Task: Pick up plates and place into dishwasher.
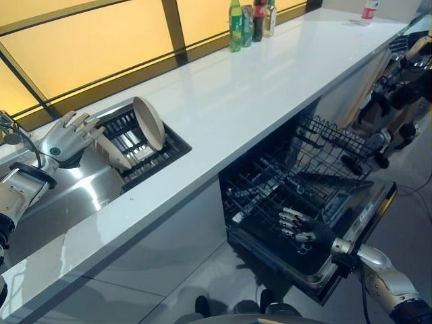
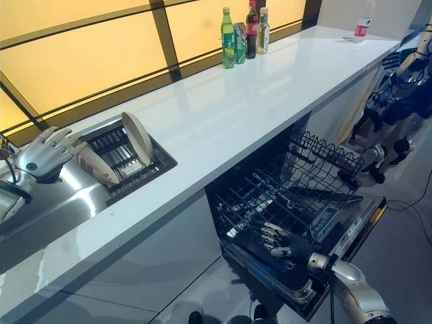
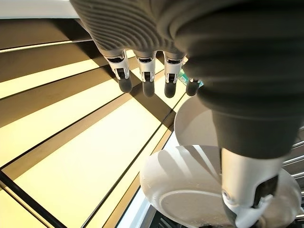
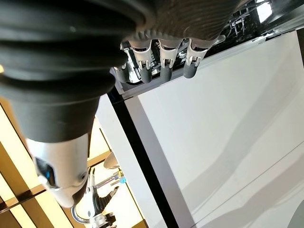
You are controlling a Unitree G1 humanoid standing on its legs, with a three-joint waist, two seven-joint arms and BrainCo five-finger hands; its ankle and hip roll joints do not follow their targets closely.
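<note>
Two pale plates stand in a black dish rack [image 1: 160,154] sunk in the counter. One plate [image 1: 148,121] is upright; the other plate [image 1: 111,154] leans toward my left hand [image 1: 61,142]. That hand hovers open just beside the leaning plate's rim, fingers [image 3: 145,76] straight and spread, holding nothing. Both plates [image 3: 190,194] show past the thumb in the left wrist view. Under the counter the dishwasher stands open with its lower rack [image 1: 263,185] pulled out. My right hand [image 1: 307,231] hovers open over the dishwasher's open door, empty, fingers [image 4: 161,69] relaxed.
The steel sink [image 1: 74,192] lies below my left hand, with a faucet [image 1: 8,129] at its left. Several bottles [image 1: 250,23] stand at the counter's back, another bottle [image 1: 369,8] at the far end. The dishwasher's upper rack [image 1: 337,142] sticks out. Another robot [image 1: 405,81] stands at right.
</note>
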